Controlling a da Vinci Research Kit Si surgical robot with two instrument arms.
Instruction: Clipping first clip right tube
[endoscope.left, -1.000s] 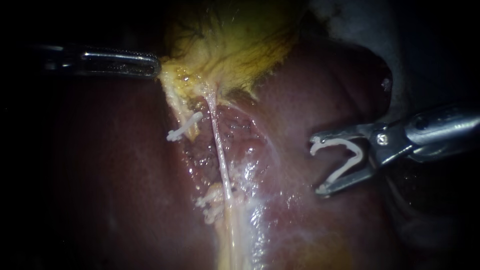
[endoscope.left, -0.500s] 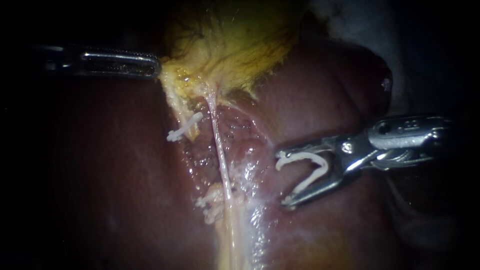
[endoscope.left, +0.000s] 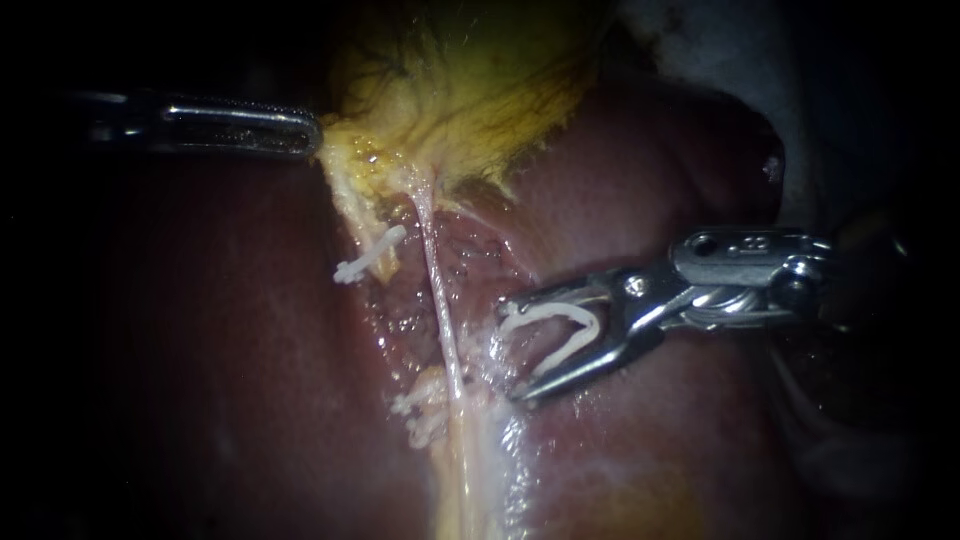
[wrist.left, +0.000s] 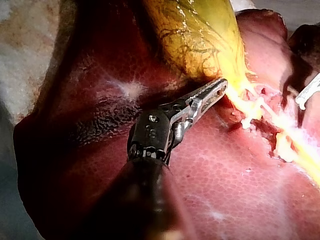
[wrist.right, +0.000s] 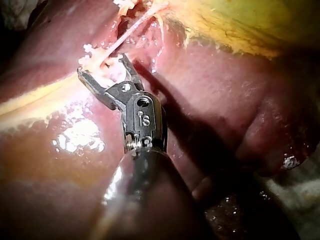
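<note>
Right tube (endoscope.left: 437, 285), a thin pale strand, runs from the yellow gallbladder (endoscope.left: 460, 90) down the frame's centre over the dark liver (endoscope.left: 620, 200). The right instrument (endoscope.left: 508, 350) reaches in nearly level from the right edge. Its jaws are spread wide, both bearing on an open white clip (endoscope.left: 560, 320), with tips just right of the tube. The left instrument (endoscope.left: 305, 130), at upper left, has its jaws closed on the gallbladder's edge.

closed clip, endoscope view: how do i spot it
Under the yellow gallbladder, find the left tube on the liver. The closed clip is the short white bar across it; the other clip sits open in the jaws of the right instrument.
</note>
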